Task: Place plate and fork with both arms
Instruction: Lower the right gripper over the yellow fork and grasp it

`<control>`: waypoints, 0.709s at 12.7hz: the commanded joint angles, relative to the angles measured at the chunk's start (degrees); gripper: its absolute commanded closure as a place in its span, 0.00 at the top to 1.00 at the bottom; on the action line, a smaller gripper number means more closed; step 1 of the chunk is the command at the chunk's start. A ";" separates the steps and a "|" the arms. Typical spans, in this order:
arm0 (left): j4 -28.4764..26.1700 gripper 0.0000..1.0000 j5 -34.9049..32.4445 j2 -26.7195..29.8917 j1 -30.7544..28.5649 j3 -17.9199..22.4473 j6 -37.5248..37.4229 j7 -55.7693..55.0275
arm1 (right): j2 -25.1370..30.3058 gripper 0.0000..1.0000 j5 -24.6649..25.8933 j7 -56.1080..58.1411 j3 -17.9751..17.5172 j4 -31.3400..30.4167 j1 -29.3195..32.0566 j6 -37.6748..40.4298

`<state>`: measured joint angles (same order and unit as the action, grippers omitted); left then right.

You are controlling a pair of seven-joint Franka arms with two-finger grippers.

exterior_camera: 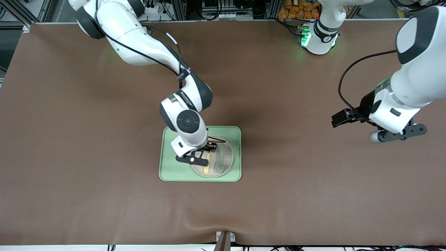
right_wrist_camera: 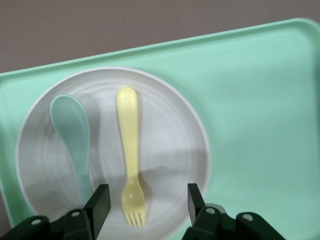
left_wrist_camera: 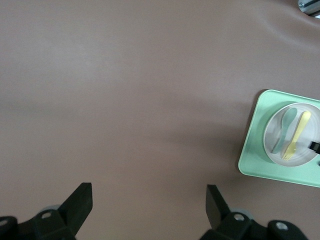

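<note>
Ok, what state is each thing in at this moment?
Plate: on the tray, carrying both utensils.
Fork: flat on plate, not gripped.
Spoon: flat beside fork.
Right gripper: open, straddling fork's tines.
Left gripper: open, empty, moving over bare table.

I'm watching from high across the table, facing both arm bases. My right wrist camera is looking straight down, close over the plate (right_wrist_camera: 115,155) on the tray (right_wrist_camera: 250,100). My left wrist camera is catching that same tray (left_wrist_camera: 255,160) from well off.
</note>
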<state>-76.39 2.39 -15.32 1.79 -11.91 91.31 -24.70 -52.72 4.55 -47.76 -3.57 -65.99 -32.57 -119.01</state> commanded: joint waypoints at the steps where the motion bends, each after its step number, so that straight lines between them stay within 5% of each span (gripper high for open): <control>1: -1.49 1.00 -1.16 3.10 -1.70 -0.48 -2.61 0.61 | -4.66 0.68 0.98 -1.72 1.81 5.08 -1.79 -0.34; 9: -1.05 1.00 -7.75 5.12 -2.14 -1.01 -5.35 0.70 | -4.76 0.55 0.98 -3.48 1.72 4.38 -3.73 0.36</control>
<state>-76.50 -3.82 -11.95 0.15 -12.42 86.86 -24.69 -56.63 4.61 -49.51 -2.33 -63.38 -35.19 -119.68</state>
